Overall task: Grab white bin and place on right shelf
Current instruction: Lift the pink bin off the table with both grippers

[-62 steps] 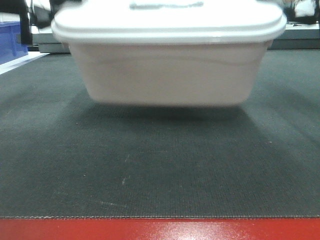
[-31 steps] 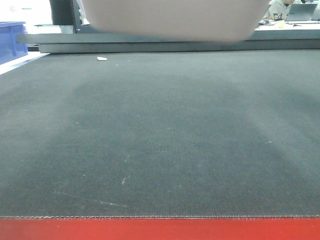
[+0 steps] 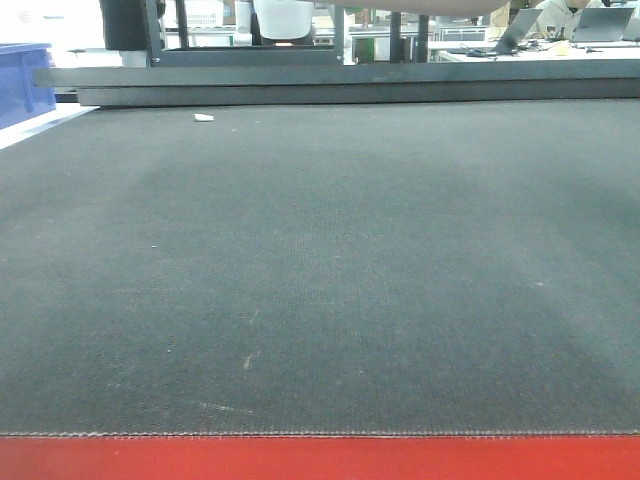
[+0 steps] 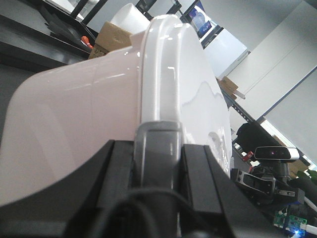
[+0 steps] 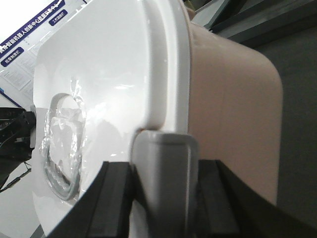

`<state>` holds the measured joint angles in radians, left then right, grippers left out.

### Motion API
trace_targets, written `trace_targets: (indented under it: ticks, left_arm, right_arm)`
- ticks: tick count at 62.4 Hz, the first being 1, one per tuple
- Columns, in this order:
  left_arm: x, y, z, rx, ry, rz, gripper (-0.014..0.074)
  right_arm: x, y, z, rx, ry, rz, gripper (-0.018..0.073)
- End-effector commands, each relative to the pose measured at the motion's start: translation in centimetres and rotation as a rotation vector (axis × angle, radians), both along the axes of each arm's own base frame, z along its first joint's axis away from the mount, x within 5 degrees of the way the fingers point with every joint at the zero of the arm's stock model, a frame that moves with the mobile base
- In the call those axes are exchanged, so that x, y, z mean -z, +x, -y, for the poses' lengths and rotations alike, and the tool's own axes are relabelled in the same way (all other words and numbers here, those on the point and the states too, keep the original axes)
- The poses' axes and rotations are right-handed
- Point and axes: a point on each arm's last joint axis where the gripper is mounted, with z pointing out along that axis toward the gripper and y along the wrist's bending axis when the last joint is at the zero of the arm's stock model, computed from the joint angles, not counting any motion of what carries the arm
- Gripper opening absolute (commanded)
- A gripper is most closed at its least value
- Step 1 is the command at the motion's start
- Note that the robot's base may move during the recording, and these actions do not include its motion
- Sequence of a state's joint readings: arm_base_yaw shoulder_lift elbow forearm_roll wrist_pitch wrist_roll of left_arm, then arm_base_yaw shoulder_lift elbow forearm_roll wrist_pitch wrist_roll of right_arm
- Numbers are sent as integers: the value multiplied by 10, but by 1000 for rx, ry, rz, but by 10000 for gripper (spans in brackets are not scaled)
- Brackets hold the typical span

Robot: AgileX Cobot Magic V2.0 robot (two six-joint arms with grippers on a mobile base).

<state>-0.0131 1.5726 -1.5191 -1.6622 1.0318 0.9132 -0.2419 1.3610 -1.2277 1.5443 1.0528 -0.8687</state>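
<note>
Left wrist-mounted: white bin (image 4: 64, 124) rim within left end effector (image 4: 156, 148)

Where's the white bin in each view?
Front: only a pale sliver of the white bin at the top edge, above the mat.
Left wrist: fills the centre and left, left pincer clamped on its lid rim.
Right wrist: fills most of the frame, right pincer on the rim.
Shared landmark: the lid rim, in both wrist views.
</note>
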Motion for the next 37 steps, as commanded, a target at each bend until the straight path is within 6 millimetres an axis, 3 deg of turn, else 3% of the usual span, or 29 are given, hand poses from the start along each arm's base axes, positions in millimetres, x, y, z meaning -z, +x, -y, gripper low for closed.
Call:
trace_targets:
  ticks: [1, 37]
  left_arm:
    - [-31, -51, 29, 353, -34, 131, -125]
    - [-31, -51, 29, 344, -33, 130, -125]
  right_arm:
    - [-33, -37, -27, -314, 91, 135, 52]
    - [-33, -31, -24, -242, 90, 132, 52]
